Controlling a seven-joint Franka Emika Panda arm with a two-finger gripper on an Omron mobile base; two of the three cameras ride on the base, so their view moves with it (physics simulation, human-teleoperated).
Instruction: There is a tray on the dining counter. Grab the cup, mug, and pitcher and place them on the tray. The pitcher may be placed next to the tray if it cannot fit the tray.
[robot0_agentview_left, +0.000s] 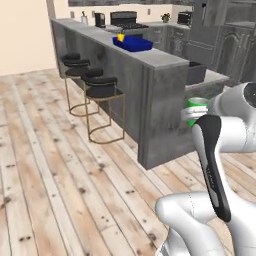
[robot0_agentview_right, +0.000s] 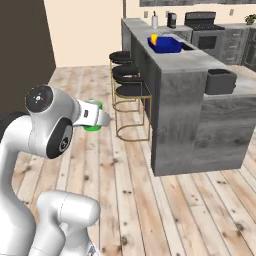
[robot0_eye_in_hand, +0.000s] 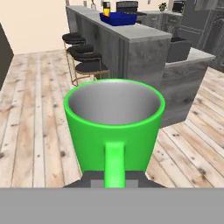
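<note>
My gripper (robot0_eye_in_hand: 114, 180) is shut on the handle of the bright green mug (robot0_eye_in_hand: 114, 122), which it holds upright in the air over the wooden floor, short of the near end of the dining counter (robot0_agentview_left: 155, 57). The mug (robot0_agentview_left: 196, 104) shows beside the white arm, and in the right base view the mug (robot0_agentview_right: 93, 126) peeks out under the hand. Far along the counter top lies the deep-blue tray (robot0_agentview_left: 134, 44) with the yellow cup (robot0_agentview_left: 121, 36) standing at its far end. The tray (robot0_agentview_right: 166, 45) and cup (robot0_agentview_right: 154, 38) also appear from the right. The pitcher is out of view.
Two black bar stools (robot0_agentview_left: 102, 86) with gold frames stand along the counter's left front. A dark box-shaped appliance (robot0_agentview_right: 220, 81) sits on the lower counter to the right. A stove (robot0_agentview_right: 200, 20) and cabinets line the back wall. Open wooden floor (robot0_agentview_left: 45, 165) lies left.
</note>
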